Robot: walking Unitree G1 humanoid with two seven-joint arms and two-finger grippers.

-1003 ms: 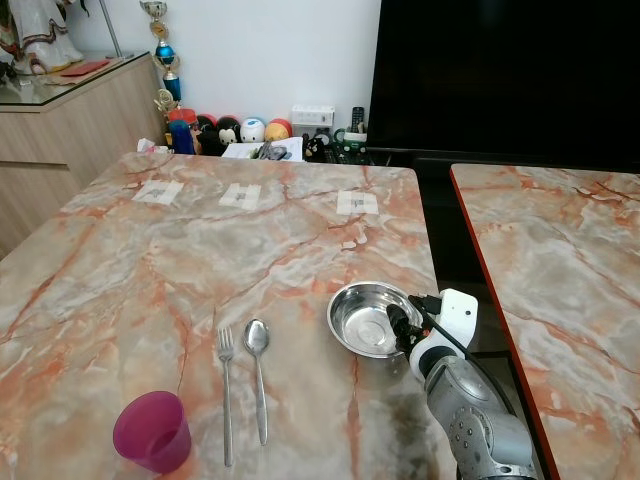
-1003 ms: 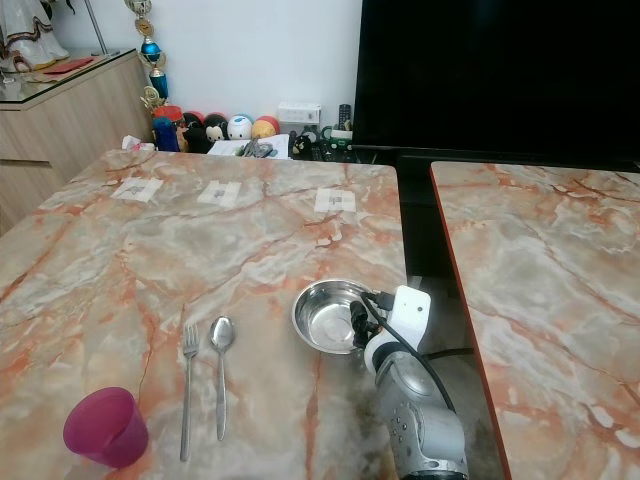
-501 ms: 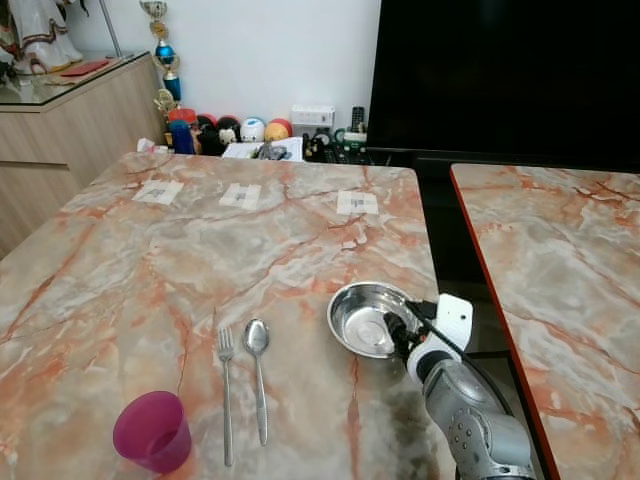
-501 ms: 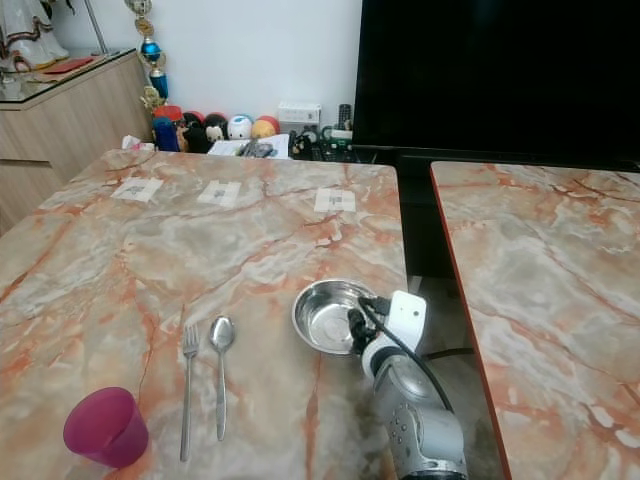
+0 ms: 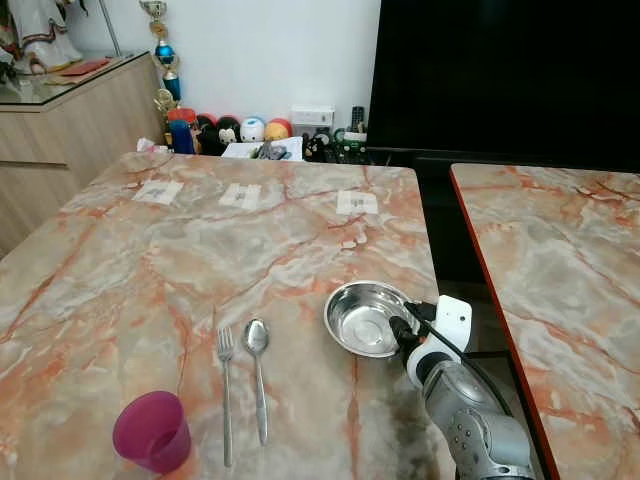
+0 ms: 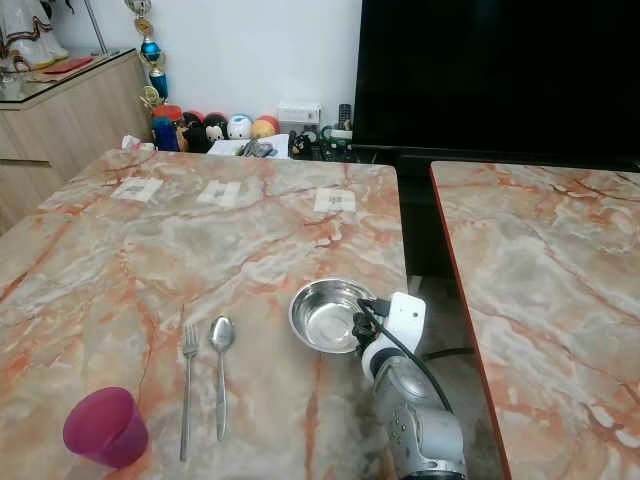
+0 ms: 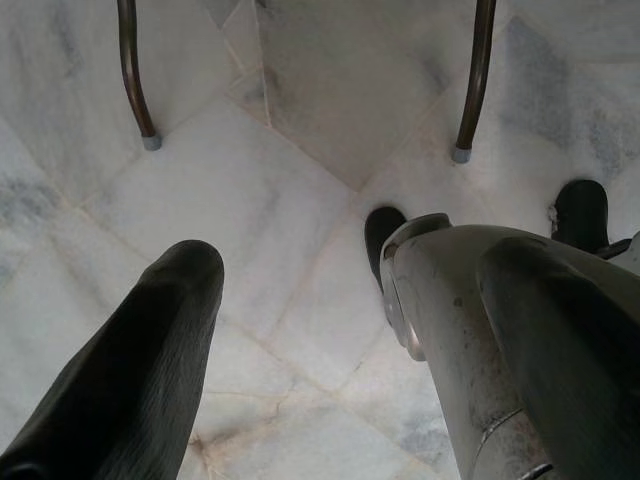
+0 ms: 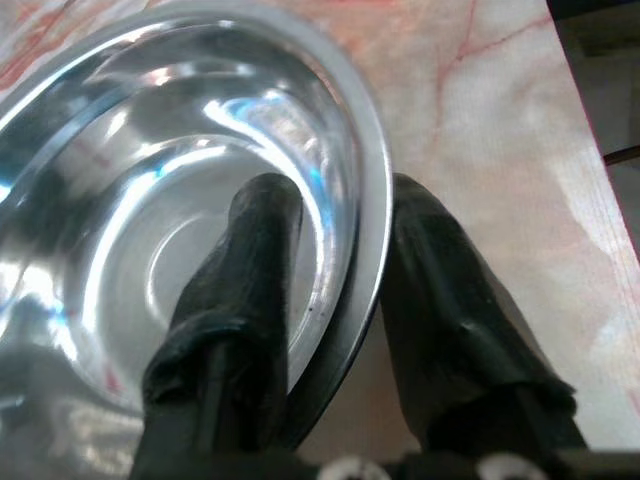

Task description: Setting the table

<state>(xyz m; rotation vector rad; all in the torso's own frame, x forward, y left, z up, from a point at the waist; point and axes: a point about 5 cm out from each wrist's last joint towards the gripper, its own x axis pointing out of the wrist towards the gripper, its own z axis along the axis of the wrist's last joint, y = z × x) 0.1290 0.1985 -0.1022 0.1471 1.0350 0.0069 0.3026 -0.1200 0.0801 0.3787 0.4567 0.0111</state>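
Gripping the steel bowl (image 5: 365, 318) by its right rim, right gripper (image 8: 335, 250) has one finger inside and one outside, near the marble table's (image 5: 150, 260) right edge. Spoon (image 5: 258, 372), fork (image 5: 226, 390) and purple cup (image 5: 152, 431) sit left of it. Left gripper (image 7: 300, 330) hangs idle over floor, fingers apart.

open marble at 12 o'clock of steel bowl (image 5: 366, 318) | spoon (image 5: 258, 372), fork (image 5: 226, 388) block 9 o'clock | table edge (image 5: 433, 277) at 3 o'clock
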